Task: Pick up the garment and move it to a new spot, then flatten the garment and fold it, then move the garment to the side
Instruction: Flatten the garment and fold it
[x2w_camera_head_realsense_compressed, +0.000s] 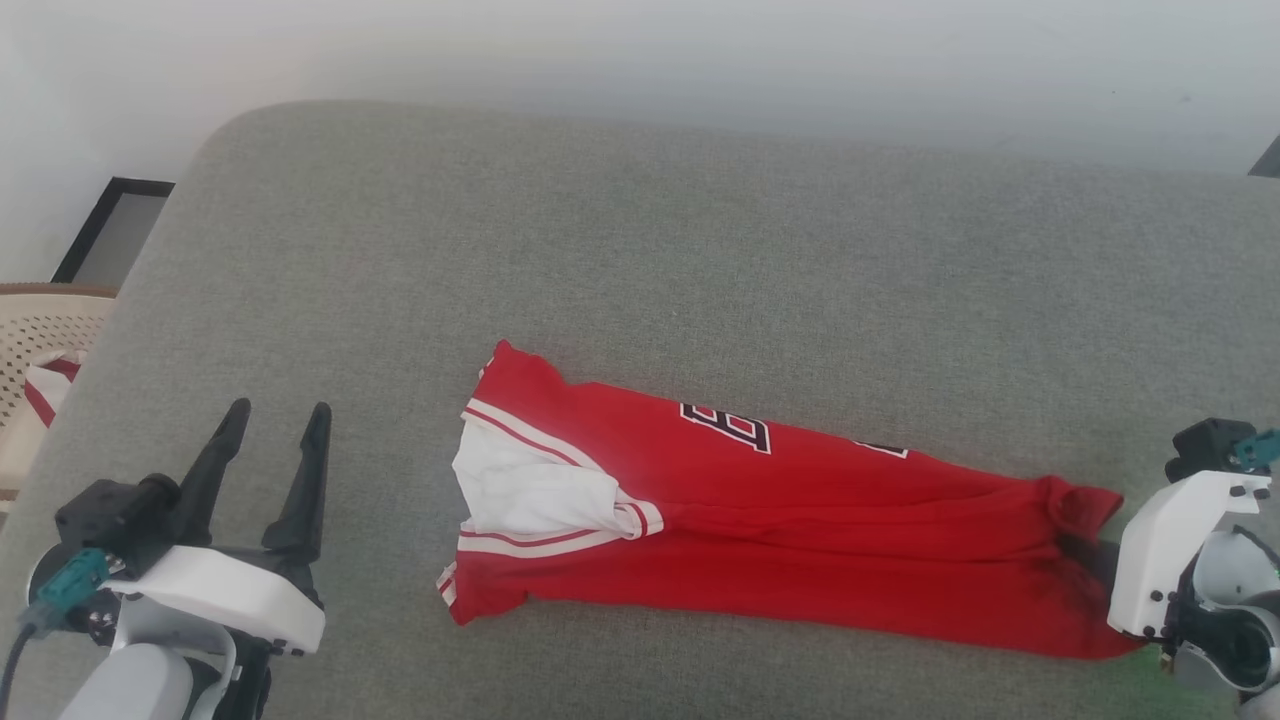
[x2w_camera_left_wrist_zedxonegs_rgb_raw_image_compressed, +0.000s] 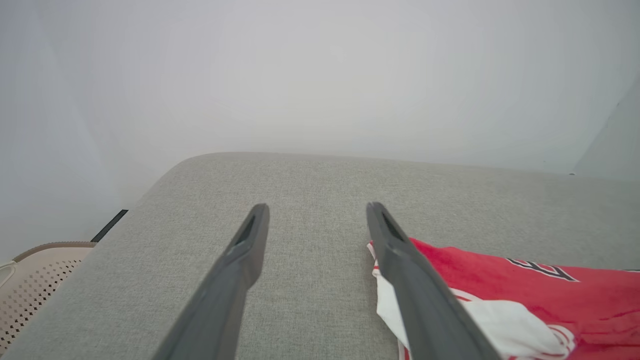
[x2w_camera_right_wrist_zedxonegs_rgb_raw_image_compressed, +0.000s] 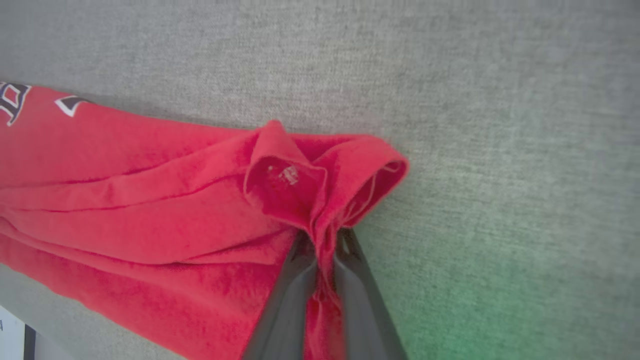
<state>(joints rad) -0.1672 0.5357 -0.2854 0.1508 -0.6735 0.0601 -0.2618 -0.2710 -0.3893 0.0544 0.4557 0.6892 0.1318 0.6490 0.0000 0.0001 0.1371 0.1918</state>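
Note:
The garment (x2w_camera_head_realsense_compressed: 760, 520), a red jersey with white sleeves and dark lettering, lies stretched in a long bunched band across the grey cushion (x2w_camera_head_realsense_compressed: 700, 250). My right gripper (x2w_camera_right_wrist_zedxonegs_rgb_raw_image_compressed: 322, 240) is shut on the garment (x2w_camera_right_wrist_zedxonegs_rgb_raw_image_compressed: 150, 200) at its bunched right-hand end, red fabric pinched between the fingers (x2w_camera_right_wrist_zedxonegs_rgb_raw_image_compressed: 287, 305). In the head view the right gripper's (x2w_camera_head_realsense_compressed: 1095, 555) fingers are mostly hidden by the cloth and the white wrist housing. My left gripper (x2w_camera_head_realsense_compressed: 275, 415) stands open to the left of the jersey, nothing between its fingers (x2w_camera_left_wrist_zedxonegs_rgb_raw_image_compressed: 415, 280). The garment's (x2w_camera_left_wrist_zedxonegs_rgb_raw_image_compressed: 525, 295) sleeve end lies just right of it.
A beige perforated basket (x2w_camera_head_realsense_compressed: 35, 330) holding a red-striped white cloth (x2w_camera_head_realsense_compressed: 45, 385) stands past the cushion's left edge. A dark-framed panel (x2w_camera_head_realsense_compressed: 110, 230) leans by the pale wall behind. The cushion's far half is bare fabric.

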